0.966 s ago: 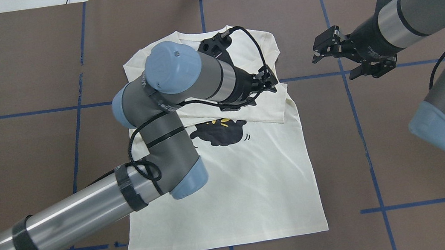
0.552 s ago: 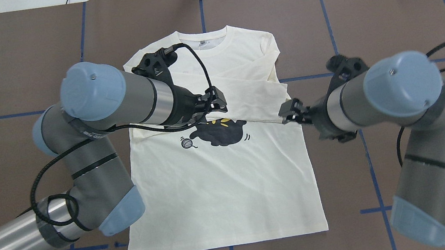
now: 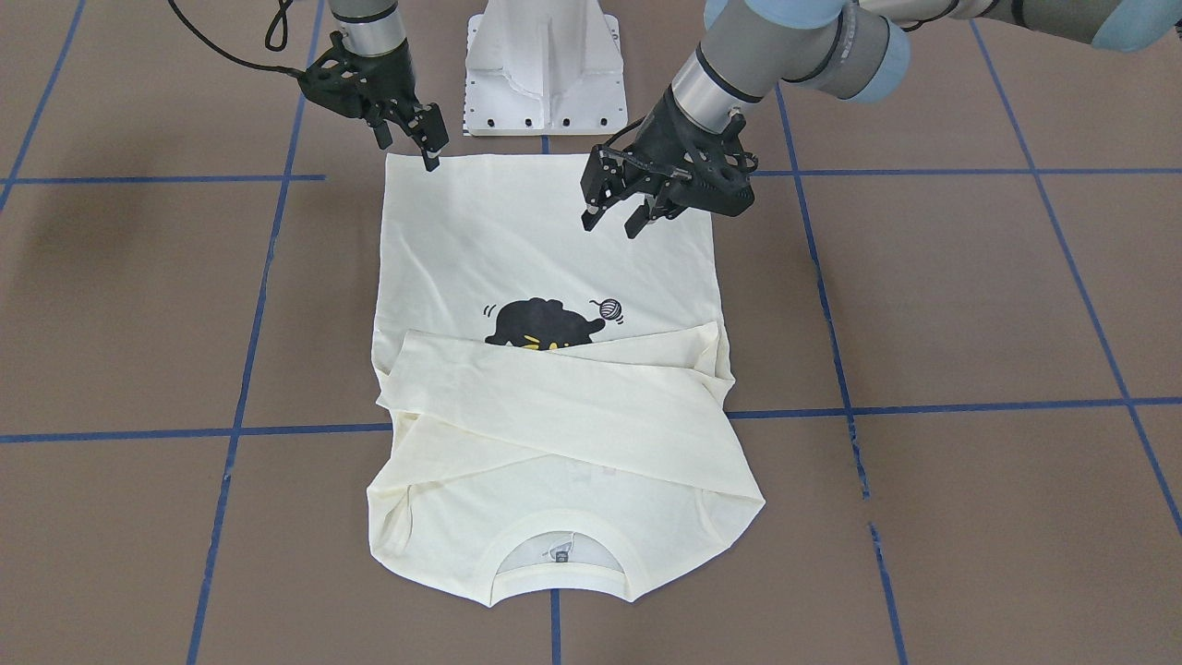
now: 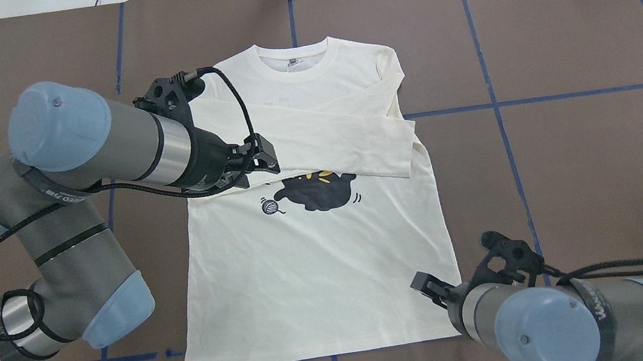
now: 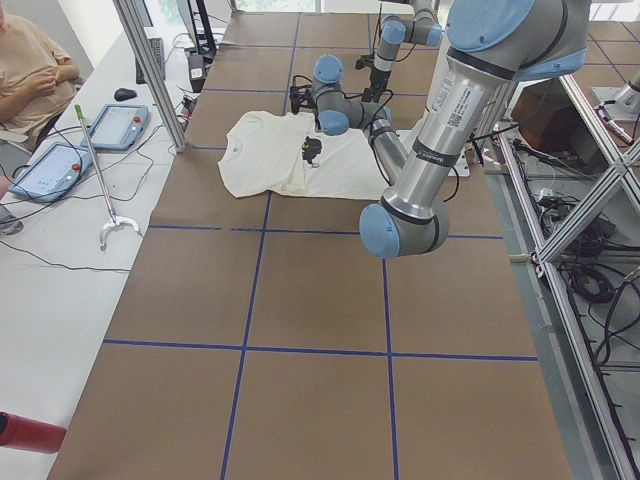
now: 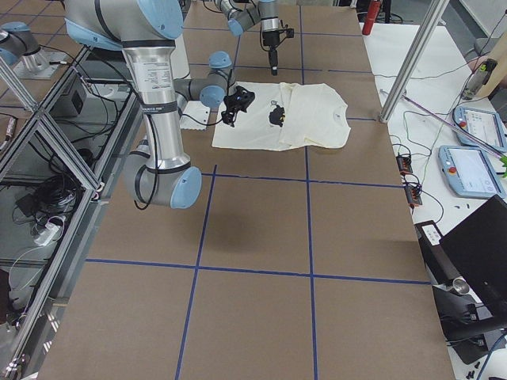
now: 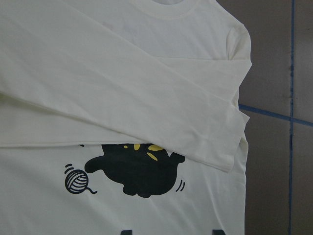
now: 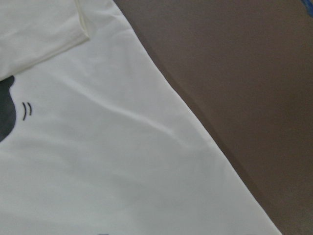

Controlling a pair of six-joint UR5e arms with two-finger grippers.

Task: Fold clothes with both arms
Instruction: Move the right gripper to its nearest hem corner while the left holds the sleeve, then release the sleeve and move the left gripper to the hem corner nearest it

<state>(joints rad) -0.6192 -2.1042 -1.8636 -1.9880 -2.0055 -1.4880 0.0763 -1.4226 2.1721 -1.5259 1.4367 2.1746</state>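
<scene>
The cream clothes (image 4: 319,255) lie flat on the brown table, print side up, collar away from the robot. Both sleeves (image 4: 328,136) are folded across the chest, just above the black cat print (image 4: 314,192). My left gripper (image 4: 261,158) hovers open over the shirt's left side next to the print and holds nothing. In the front view the left gripper (image 3: 611,222) shows two spread fingers. My right gripper (image 3: 416,148) is low at the hem corner (image 3: 392,162) nearest the robot, open, with no cloth between its fingers. The right wrist view shows the shirt's side edge (image 8: 195,122).
The robot's white pedestal base (image 3: 545,65) stands just behind the hem. Blue tape lines (image 4: 506,119) grid the brown table. A person (image 5: 30,70) sits at a side table with tablets (image 5: 55,165) beyond the collar end.
The left gripper pulled back leftward from the right sleeve end, leaving the sleeve lying across the chest. The right arm swung from the far right down to the hem's right corner.
</scene>
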